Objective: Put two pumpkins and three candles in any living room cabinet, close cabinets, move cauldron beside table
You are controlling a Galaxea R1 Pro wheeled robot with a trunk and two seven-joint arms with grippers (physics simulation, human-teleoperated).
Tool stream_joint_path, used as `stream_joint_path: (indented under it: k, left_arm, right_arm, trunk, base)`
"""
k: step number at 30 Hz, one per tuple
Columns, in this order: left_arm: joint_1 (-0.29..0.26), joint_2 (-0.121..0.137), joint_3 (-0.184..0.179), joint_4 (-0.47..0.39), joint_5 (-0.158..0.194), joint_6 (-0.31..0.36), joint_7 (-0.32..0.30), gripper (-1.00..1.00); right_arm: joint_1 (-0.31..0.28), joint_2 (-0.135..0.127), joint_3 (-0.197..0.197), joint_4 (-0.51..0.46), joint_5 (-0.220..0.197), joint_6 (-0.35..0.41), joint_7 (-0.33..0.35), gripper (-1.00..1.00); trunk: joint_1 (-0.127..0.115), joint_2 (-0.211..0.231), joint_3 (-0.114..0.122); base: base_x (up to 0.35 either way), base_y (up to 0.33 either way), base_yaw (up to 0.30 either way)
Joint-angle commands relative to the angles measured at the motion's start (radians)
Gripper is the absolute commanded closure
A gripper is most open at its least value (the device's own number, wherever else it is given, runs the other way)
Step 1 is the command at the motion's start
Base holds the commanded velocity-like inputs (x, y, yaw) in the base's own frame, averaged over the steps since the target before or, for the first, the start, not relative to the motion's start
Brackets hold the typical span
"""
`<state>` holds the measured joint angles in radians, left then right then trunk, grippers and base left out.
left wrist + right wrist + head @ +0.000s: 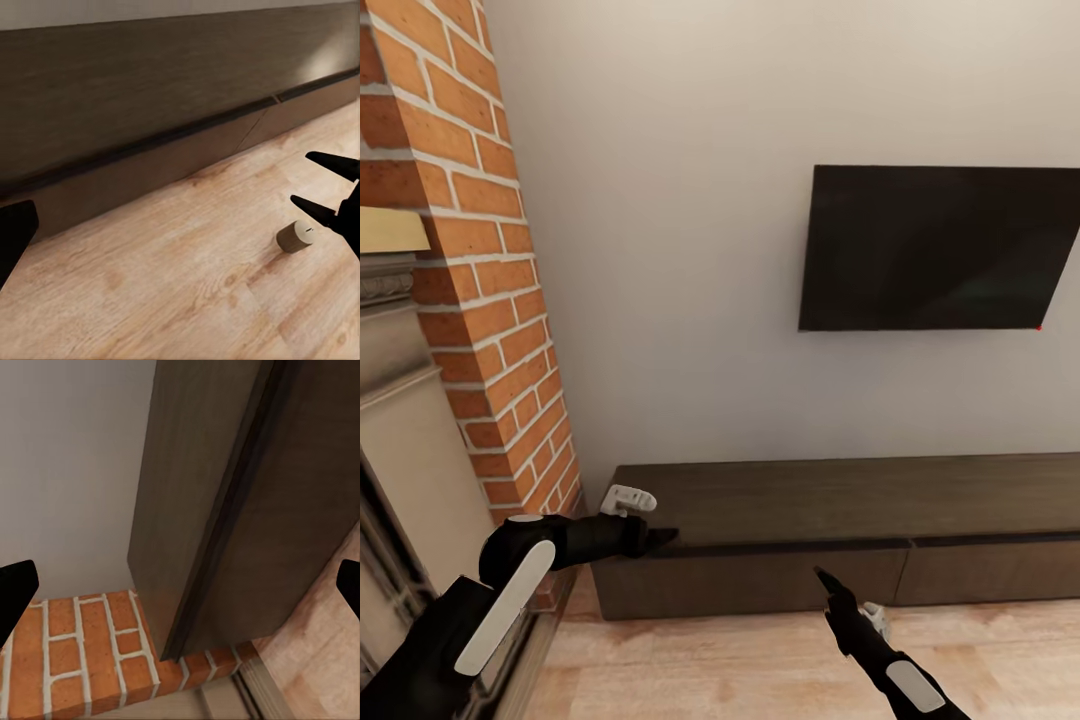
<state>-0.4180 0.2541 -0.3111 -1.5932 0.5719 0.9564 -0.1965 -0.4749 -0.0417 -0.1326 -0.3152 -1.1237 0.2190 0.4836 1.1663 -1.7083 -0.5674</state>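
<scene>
A stubby beige candle (295, 236) stands upright on the plank floor (187, 292) before the long dark cabinet (840, 535), drawers shut. The right gripper (319, 186), fingers spread and empty, hovers just beside it. The left gripper's (660, 538) spread is unclear.

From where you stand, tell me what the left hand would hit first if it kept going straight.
Probably the cabinet: the open left hand points at its dark front near the end, apparently close, though depth is uncertain.
</scene>
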Motion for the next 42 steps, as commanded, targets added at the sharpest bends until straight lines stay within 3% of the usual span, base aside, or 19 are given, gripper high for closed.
stream_joint_path:
  k: [1,9,25,32,42]
  left_arm:
    - [-0.001,0.001,0.0,0.0,-0.007,0.002,-0.008,-1.0]
    - [-0.001,0.001,0.0,0.001,-0.007,0.001,-0.008,-1.0]
    - [-0.001,0.001,-0.001,0.0,-0.007,-0.007,-0.008,-1.0]
    - [-0.001,0.001,0.0,0.0,-0.007,-0.007,-0.008,-1.0]
    - [-0.001,0.001,0.0,0.0,-0.007,-0.006,-0.008,-1.0]
  right_arm:
    - [-0.001,0.0,-0.008,0.001,-0.008,0.01,0.002,-1.0]
    - [-0.001,-0.004,-0.033,0.027,-0.006,0.011,-0.003,-1.0]
    - [0.002,-0.009,-0.039,0.032,-0.008,0.006,0.014,-1.0]
    - [0.002,-0.008,-0.075,0.029,-0.04,0.005,0.013,-1.0]
    - [0.001,-0.008,-0.087,0.028,-0.046,0.009,0.001,-1.0]
  trunk:
    - [0.0,0.0,-0.001]
    - [0.0,0.0,-0.001]
    - [0.0,0.0,-0.001]
    - [0.0,0.0,-0.001]
    - [0.0,0.0,-0.001]
  base:
    - [0.261,0.153,0.0]
    - [0.204,0.016,0.0]
    - [0.034,-0.032,0.0]
    - [0.0,0.0,0.0]
    - [0.0,0.0,0.0]
